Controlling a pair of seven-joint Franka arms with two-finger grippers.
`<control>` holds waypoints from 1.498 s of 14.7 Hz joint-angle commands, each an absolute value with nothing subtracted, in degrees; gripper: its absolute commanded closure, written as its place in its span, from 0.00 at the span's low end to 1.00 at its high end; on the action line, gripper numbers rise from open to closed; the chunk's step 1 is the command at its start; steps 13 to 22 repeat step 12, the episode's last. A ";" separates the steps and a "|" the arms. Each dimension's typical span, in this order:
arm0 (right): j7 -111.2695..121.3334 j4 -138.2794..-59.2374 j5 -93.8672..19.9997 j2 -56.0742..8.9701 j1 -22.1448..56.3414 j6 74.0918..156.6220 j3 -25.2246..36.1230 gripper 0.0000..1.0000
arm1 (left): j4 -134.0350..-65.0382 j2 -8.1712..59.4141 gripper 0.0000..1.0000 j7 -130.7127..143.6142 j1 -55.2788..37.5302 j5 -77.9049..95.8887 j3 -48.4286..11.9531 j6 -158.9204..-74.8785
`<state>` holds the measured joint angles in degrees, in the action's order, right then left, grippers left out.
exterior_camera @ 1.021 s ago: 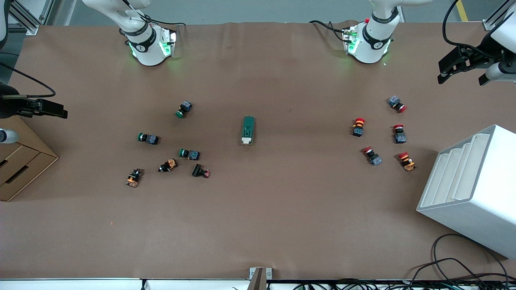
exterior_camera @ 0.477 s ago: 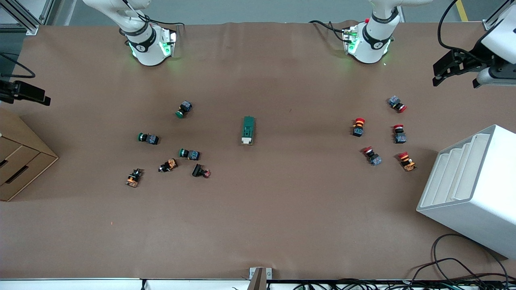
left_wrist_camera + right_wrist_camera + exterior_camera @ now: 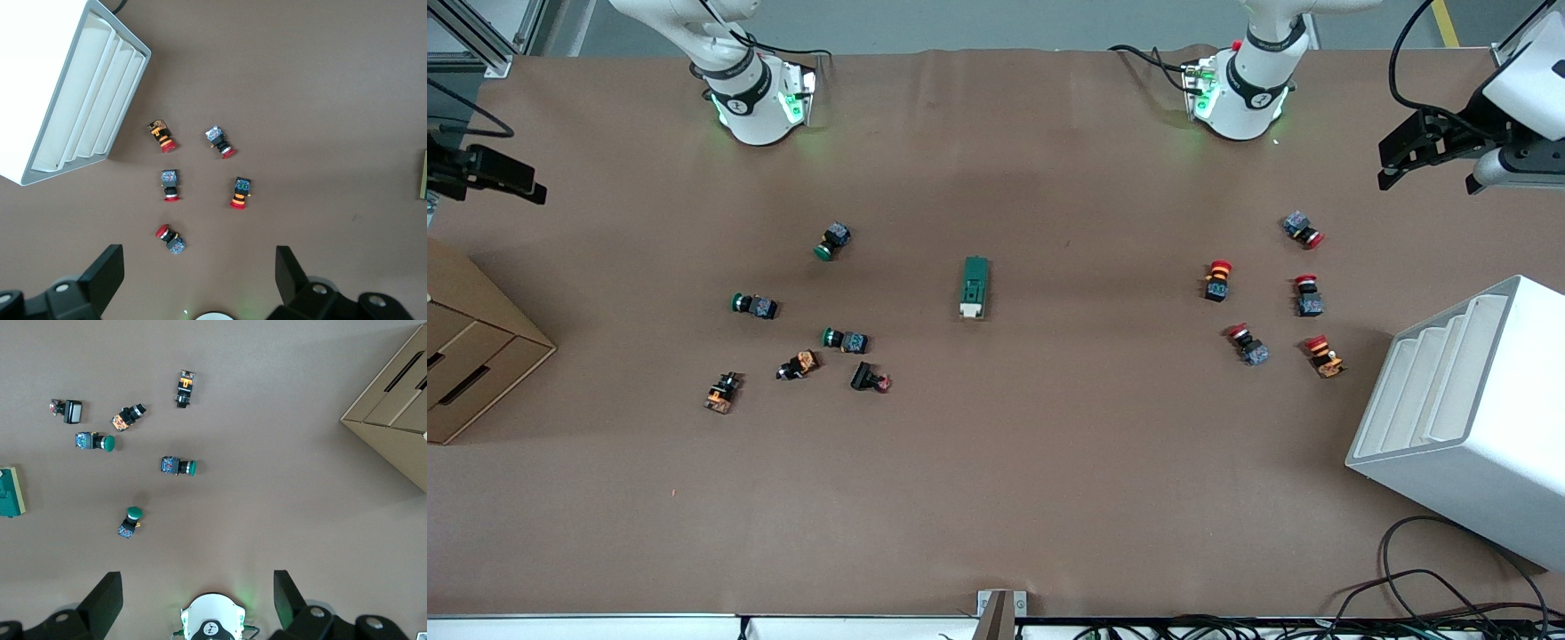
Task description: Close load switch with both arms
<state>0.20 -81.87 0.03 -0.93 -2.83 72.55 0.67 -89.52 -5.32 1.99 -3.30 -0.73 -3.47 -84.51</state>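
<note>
A wide strip of bare table (image 3: pixel 996 498) runs along the edge nearest the front camera. The load switch (image 3: pixel 975 287) lies mid-table, cream lever end nearer that camera, with open room all around it. The left gripper (image 3: pixel 1405 158) and right gripper (image 3: pixel 503 173) hang over opposite table ends, fingers spread, holding nothing.

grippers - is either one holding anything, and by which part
Nothing is held: left gripper and right gripper hang open; the load switch lies untouched.

White arms (image 3: pixel 1263 53), black bands, green-lit bases.
</note>
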 commanded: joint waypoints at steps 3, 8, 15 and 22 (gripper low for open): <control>0.53 -85.87 0.62 3.77 -2.37 73.57 0.26 0.00 | -87.10 -4.04 0.00 1.84 0.44 0.09 -6.59 -84.46; 0.53 -87.36 0.62 5.19 -2.29 73.92 0.35 0.00 | -87.10 -4.13 0.00 3.69 0.35 0.09 -6.94 -84.38; 0.62 -87.36 0.88 5.89 -1.23 73.74 1.05 0.00 | -87.19 -4.22 0.00 4.57 0.09 0.09 -6.94 -84.29; 0.62 -87.36 0.88 5.89 -1.23 73.74 1.05 0.00 | -87.19 -4.22 0.00 4.57 0.09 0.09 -6.94 -84.29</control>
